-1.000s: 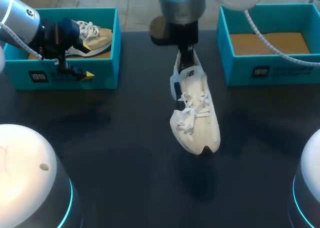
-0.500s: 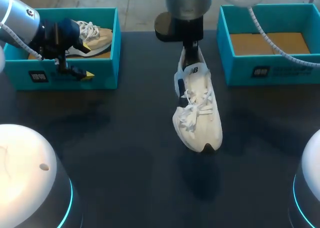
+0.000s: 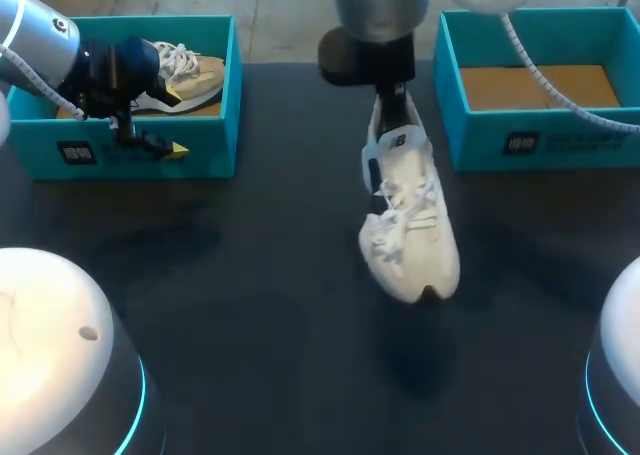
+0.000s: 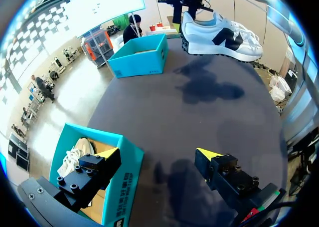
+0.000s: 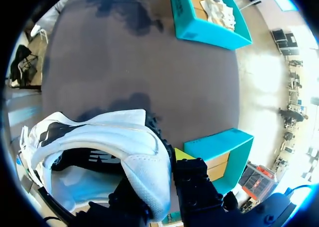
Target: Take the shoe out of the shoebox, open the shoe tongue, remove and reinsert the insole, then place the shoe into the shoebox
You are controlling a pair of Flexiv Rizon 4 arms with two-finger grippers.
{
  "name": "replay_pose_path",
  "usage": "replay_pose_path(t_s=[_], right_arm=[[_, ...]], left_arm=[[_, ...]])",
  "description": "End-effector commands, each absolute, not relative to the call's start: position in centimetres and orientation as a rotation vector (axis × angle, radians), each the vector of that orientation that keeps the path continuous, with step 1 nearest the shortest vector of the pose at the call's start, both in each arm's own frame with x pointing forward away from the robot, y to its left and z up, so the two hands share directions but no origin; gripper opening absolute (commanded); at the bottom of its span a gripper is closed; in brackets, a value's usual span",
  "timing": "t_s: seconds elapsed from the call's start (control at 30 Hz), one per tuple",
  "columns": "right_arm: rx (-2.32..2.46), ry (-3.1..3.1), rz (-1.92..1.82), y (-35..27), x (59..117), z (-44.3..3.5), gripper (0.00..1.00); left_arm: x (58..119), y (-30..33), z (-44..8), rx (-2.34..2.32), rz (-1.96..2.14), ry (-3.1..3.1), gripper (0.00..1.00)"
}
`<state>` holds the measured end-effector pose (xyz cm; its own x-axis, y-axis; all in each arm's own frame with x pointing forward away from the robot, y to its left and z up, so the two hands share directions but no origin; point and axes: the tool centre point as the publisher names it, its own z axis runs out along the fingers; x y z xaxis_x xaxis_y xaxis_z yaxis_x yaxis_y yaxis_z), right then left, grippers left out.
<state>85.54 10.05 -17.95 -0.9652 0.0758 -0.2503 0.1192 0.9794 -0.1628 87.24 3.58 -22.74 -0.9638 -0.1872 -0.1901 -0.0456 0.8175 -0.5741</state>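
The white shoe (image 3: 408,215) is clamped by its heel in the right gripper (image 3: 392,103) near the empty shoebox (image 3: 540,140), the left gripper (image 4: 158,153) being spread wide well apart from it

At far left on table (image 3: 250,325): left shoebox (image 3: 130,147), second shoe (image 3: 190,73) inside. At far right: right shoebox (image 3: 540,140). Between both, above mid-table: shoe (image 3: 408,220), heel clamped in right gripper (image 3: 395,100), toe toward near edge. Astride left shoebox's front wall, fingers apart: left gripper (image 3: 172,123).
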Motion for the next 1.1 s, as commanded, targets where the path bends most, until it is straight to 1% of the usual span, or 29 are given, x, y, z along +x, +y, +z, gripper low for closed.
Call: replay_pose_path(t_s=[0.03,0.3,0.63,1.1], right_arm=[[0.097,2.882,-0.239,7.5,86.0,-17.7,0.0],[0.016,2.89,-0.255,2.0,88.6,-17.6,0.0],[0.072,2.903,-0.261,-6.3,93.1,-18.0,0.0],[0.072,2.903,-0.261,-6.3,93.1,-18.0,0.0]], left_arm=[[87.2,3.5,-22.7,-0.181,-0.858,2.766,1.0],[87.2,3.5,-22.7,-0.181,-0.858,2.766,1.0],[87.2,3.5,-22.7,-0.181,-0.858,2.766,1.0],[87.2,3.5,-22.7,-0.181,-0.858,2.766,1.0]])
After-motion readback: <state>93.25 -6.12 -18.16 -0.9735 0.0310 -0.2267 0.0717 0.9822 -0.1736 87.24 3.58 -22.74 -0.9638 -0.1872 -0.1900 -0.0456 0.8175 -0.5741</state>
